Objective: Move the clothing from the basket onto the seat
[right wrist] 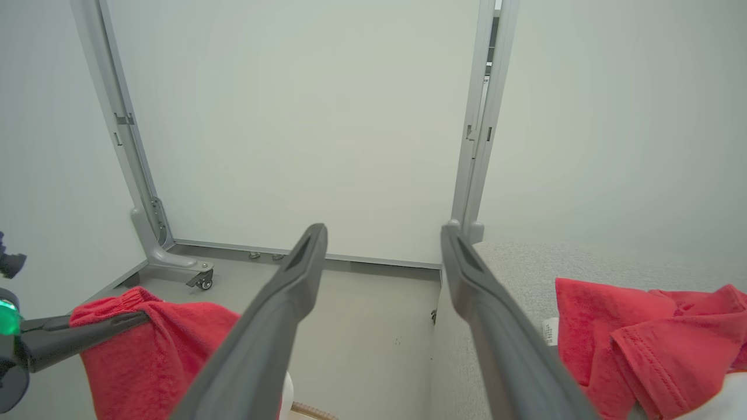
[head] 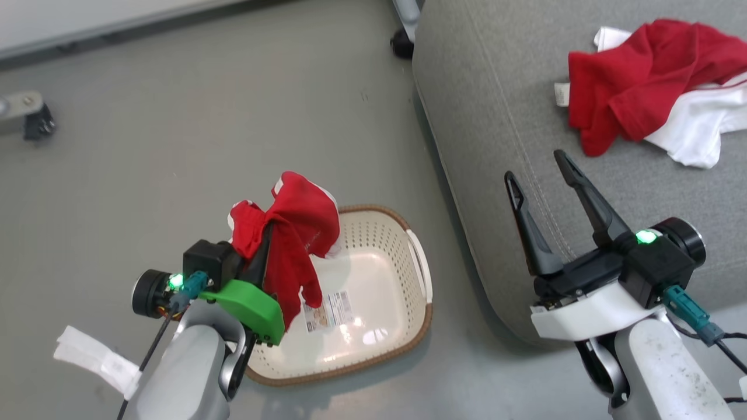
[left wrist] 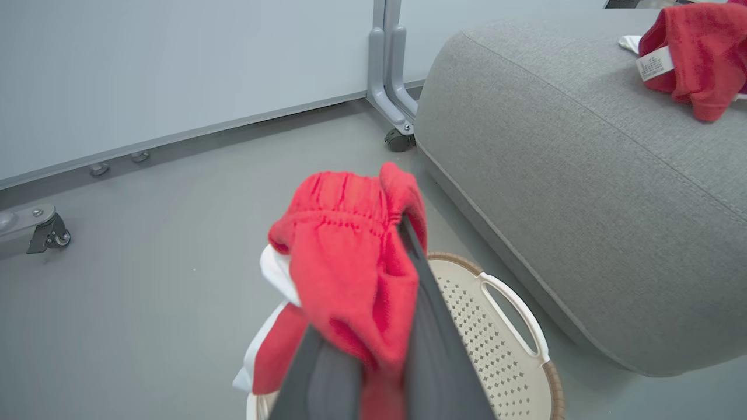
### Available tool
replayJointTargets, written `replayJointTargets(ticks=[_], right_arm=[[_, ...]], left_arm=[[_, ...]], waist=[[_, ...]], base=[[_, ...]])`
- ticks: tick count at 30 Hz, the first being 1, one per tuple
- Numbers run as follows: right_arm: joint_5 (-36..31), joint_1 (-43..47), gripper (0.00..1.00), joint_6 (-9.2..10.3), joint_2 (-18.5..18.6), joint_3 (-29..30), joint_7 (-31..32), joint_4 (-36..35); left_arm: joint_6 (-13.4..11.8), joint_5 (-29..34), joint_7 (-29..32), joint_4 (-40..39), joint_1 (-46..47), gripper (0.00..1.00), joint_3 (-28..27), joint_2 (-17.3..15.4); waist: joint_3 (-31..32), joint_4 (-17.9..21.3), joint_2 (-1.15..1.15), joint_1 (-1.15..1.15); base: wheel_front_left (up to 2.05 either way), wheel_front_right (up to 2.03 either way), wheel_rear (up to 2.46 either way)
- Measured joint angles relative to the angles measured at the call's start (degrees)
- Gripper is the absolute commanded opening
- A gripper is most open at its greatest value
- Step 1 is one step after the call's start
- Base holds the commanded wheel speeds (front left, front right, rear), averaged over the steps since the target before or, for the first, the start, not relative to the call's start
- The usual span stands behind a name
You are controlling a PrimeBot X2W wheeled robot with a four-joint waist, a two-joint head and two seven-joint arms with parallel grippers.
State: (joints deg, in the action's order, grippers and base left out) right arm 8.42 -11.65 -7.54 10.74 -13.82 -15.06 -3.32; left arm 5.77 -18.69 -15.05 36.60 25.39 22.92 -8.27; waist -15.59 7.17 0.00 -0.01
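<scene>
Dangling from the L gripper [head: 267, 233] are the red shorts [head: 300, 227], elastic waistband bunched up top and a bit of white panel peeking out at the side. Its fingers are pinched tight on the fabric w/ the tips buried in it, so cloth drapes down both sides of them. The shorts hang above the left end of the basket [head: 379, 239]. The bulk is up clear of the rim, and the lowest fold trails down inside. Can't tell if that fold touches the bottom.

The basket sits on the grey floor [head: 233, 116] just beside the seat [head: 496, 116], its label sticker [head: 330, 310] showing on the bare bottom.

The R gripper [head: 534, 164] has its jaws spread wide w/ nothing btwn them. It hovers over the seat's front edge, fingers pointing up to the left of the shirt [head: 648, 81]. That one lies crumpled on top of the cushion, red over white, toward the far right and well apart from the R fingertips.

Other bits: a white paper tag hangs on the L arm's cable. A black caster [head: 401, 44] of the partition frame sits near the seat's far corner.
</scene>
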Motion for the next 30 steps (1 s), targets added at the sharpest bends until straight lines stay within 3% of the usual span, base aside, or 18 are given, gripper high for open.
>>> replayJointTargets(ticks=[17, 24, 30], right_arm=[[0.5, 4.3, 1.0, 0.0, 0.2, -1.9, 0.0, 1.6], [0.6, 4.4, 1.0, 0.0, 0.2, -1.6, 0.0, 1.6], [0.6, 4.4, 1.0, 0.0, 0.0, -1.3, 0.0, 1.7]], left_arm=[[0.3, 14.4, -0.1, -29.0, -11.9, 0.0, -11.2, 1.6], [0.4, 17.5, -0.1, -41.0, -12.4, 0.0, -11.4, 2.1], [1.1, 18.8, -0.1, -50.4, -12.4, 0.0, -7.5, 1.0]], waist=[[13.8, -2.7, 0.0, 0.0], [13.9, -3.2, 0.0, 0.0], [13.7, -3.3, 0.0, 0.0]], base=[[0.0, 0.0, 0.0], [0.0, 0.0, 0.0], [0.0, 0.0, 0.0]])
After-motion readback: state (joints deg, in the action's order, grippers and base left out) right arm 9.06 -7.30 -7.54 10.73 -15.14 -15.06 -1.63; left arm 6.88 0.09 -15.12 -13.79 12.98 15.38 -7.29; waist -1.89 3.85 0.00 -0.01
